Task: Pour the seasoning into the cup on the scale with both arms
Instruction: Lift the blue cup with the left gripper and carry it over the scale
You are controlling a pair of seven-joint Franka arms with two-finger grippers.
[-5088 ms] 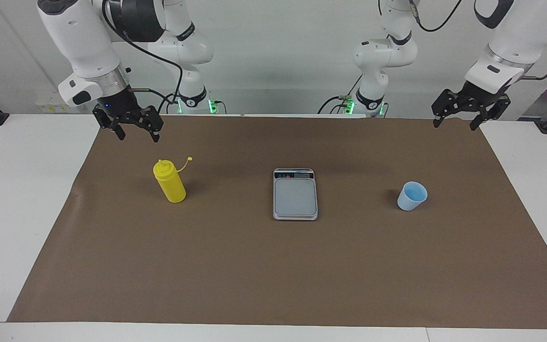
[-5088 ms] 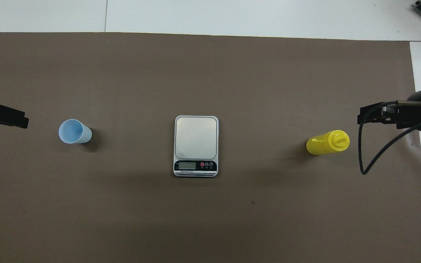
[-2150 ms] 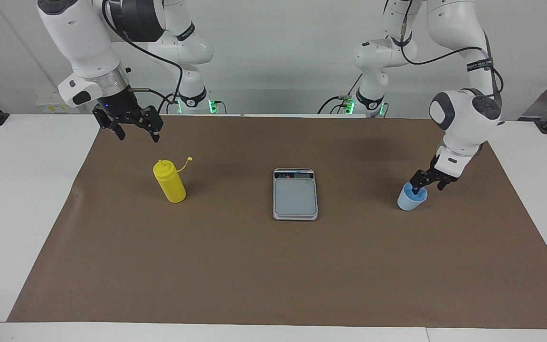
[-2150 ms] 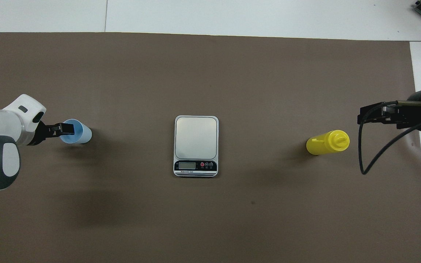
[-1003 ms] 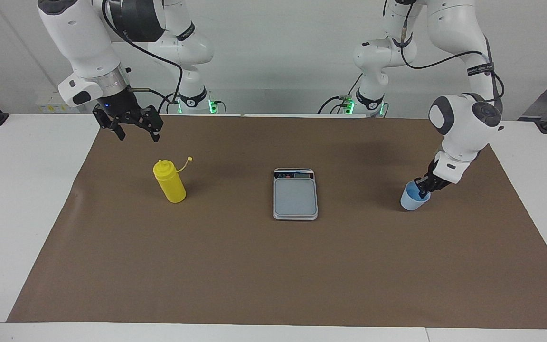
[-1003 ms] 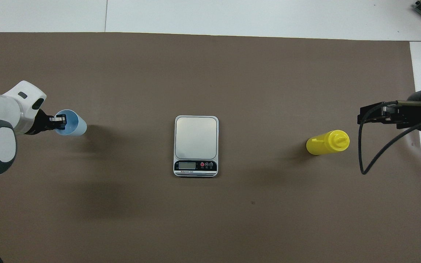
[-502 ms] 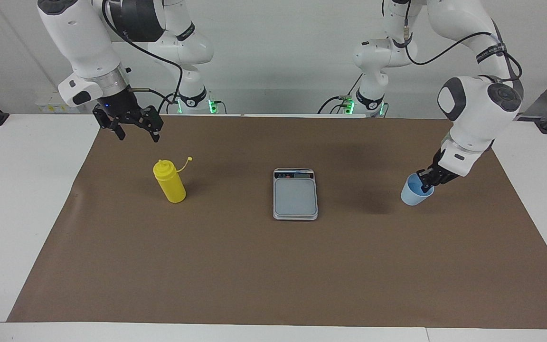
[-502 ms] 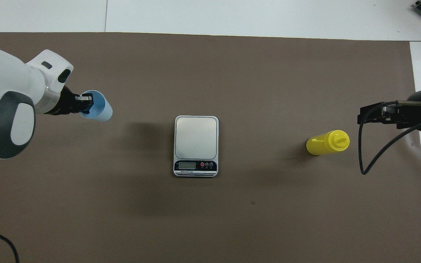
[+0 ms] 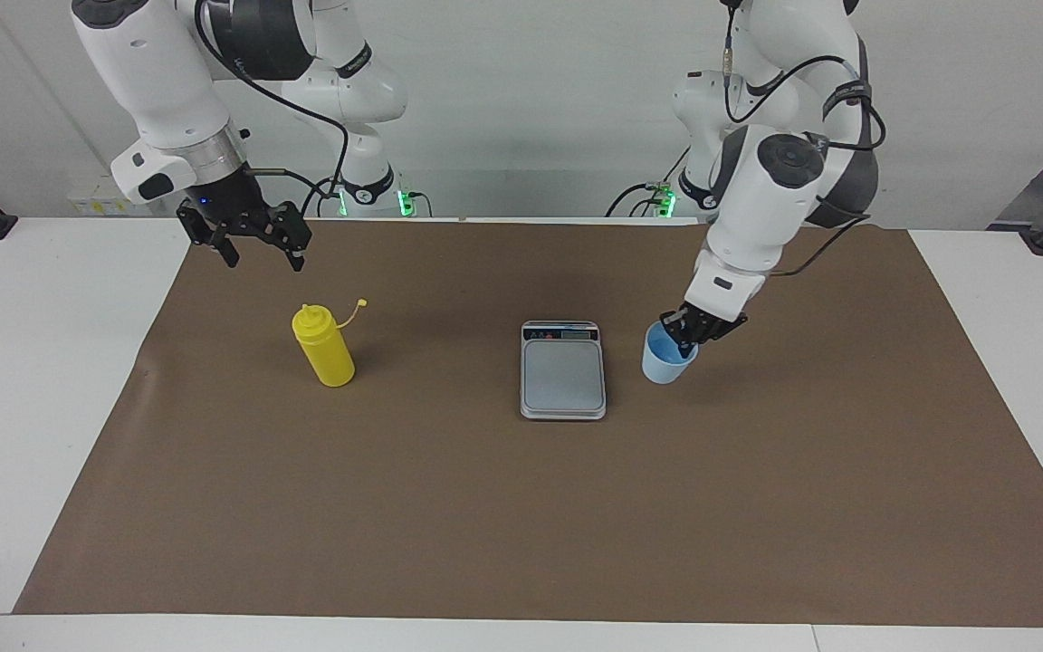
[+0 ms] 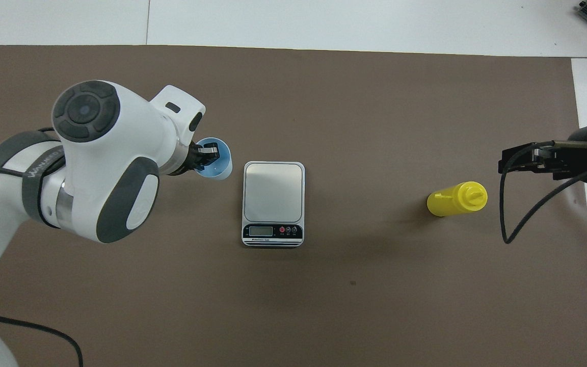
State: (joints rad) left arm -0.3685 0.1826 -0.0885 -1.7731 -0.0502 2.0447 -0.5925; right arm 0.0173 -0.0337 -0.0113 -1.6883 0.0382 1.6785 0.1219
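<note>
Overhead view, clock positions taken from the scale (image 9: 563, 373) (image 10: 273, 199) at the centre of the brown paper (image 9: 485, 507) covering the table (image 9: 33, 362). We see the left end effector (image 9: 684, 337) (image 10: 211, 154) pinched shut on the rim of the cup (image 9: 664, 362) (image 10: 217, 171), one finger inside. The cup is over the paper just beside the scale, at about ten o'clock. It seems lifted, though we cannot be sure. The seasoning (image 9: 324, 349) (image 10: 454, 200) stands upright at three o'clock, well apart. The right end effector (image 9: 266, 263) waits with fingers spread, holding nothing, at two o'clock of the seasoning.
</note>
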